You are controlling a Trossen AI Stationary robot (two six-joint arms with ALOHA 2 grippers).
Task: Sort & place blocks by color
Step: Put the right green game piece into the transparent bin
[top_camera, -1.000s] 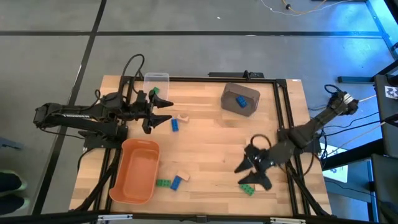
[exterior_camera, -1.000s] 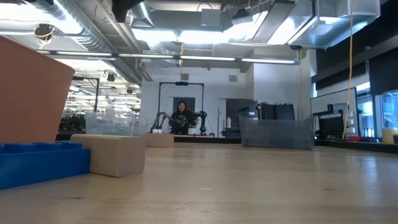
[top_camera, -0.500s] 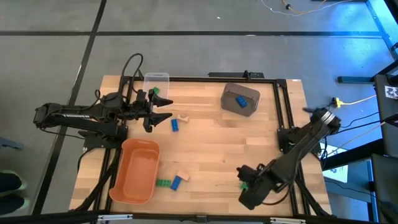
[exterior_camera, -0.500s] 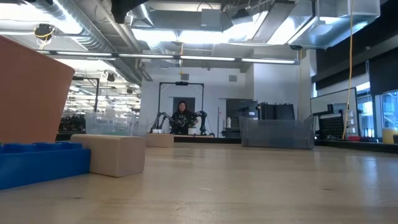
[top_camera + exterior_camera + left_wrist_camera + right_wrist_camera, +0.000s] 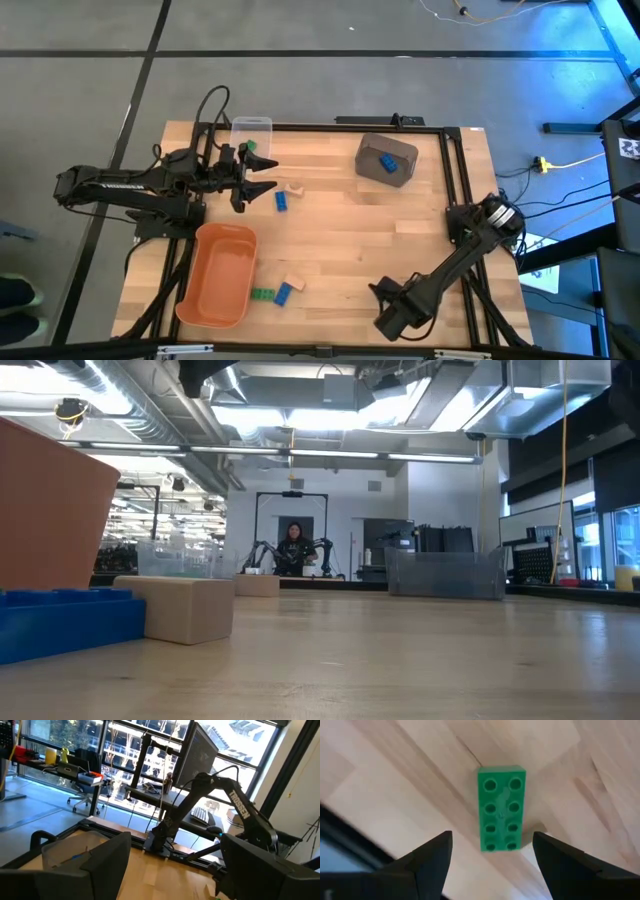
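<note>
Two arms over a wooden table (image 5: 340, 215), right gripper (image 5: 492, 857) spread wide above a green block (image 5: 501, 808) lying flat, left gripper (image 5: 262, 178) released beside a blue block (image 5: 283, 201).

Orange tub (image 5: 45, 500) cut off by low view's edge; blue block (image 5: 65, 622) too; right arm hides green block in high view.

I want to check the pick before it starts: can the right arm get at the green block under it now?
Probably yes. The right gripper hangs directly above the green block, jaws open wider than it, and nothing lies between them.
</note>
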